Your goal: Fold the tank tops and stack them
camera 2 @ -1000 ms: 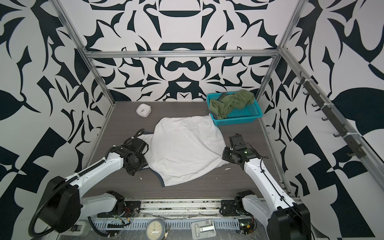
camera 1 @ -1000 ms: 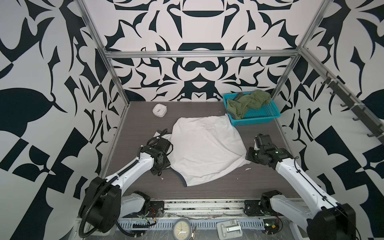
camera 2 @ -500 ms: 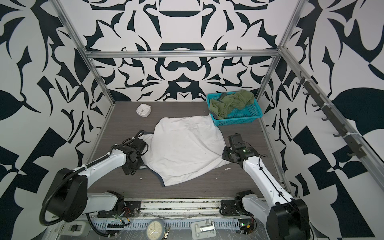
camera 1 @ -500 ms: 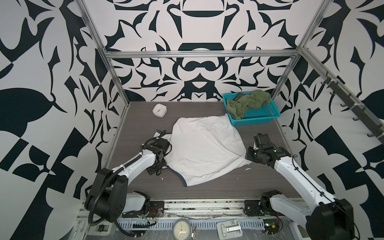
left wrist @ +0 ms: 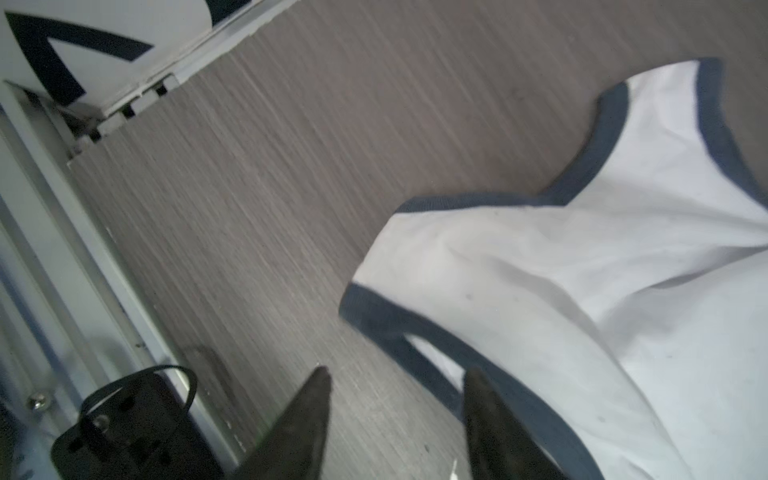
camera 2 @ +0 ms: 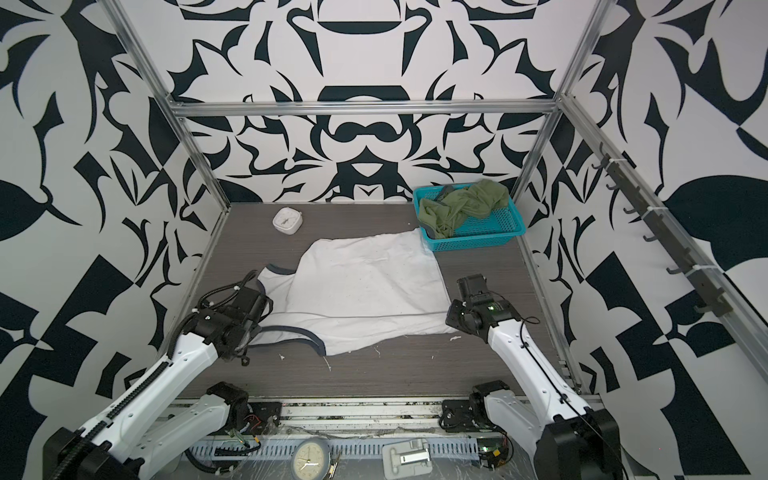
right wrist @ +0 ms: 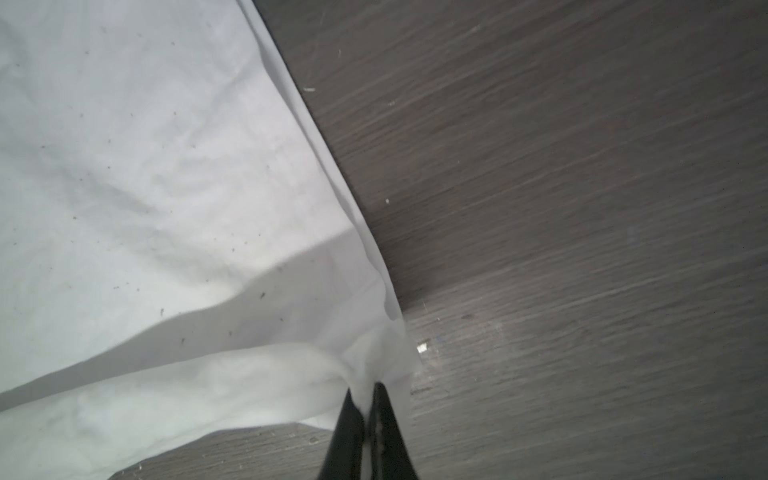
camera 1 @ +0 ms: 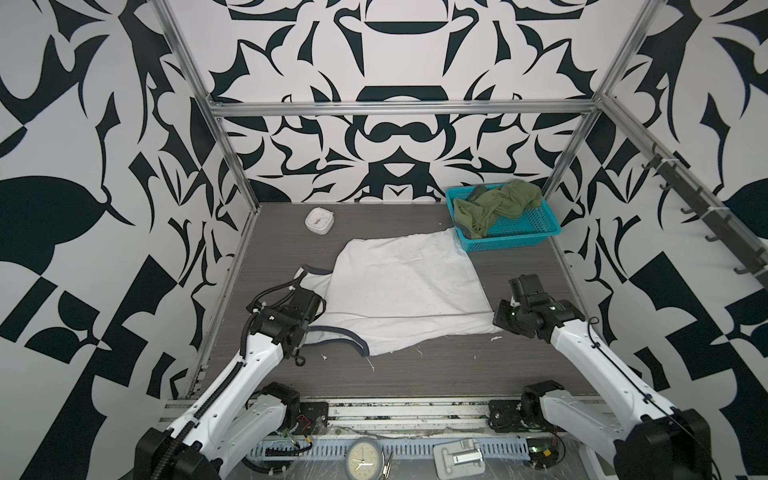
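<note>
Near the bench's (camera 1: 415, 374) left edge, the left gripper (left wrist: 397, 372) hangs with fingers spread and empty at the white tank top's (camera 1: 407, 291) navy-trimmed strap. The top lies spread across mid-bench. The right gripper (right wrist: 368, 390) pinches its near right corner. In the far right corner, the olive tank top (camera 1: 494, 205) lies crumpled in a blue basket (camera 1: 515, 241).

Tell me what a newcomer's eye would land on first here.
The white tank top sprawls across the middle of the dark table, inside loud black-and-white patterned walls. At the back right, the green tank top lies crumpled in a teal basket. The right gripper pinches the white top's corner; the left gripper stands open by a navy-trimmed strap.
</note>
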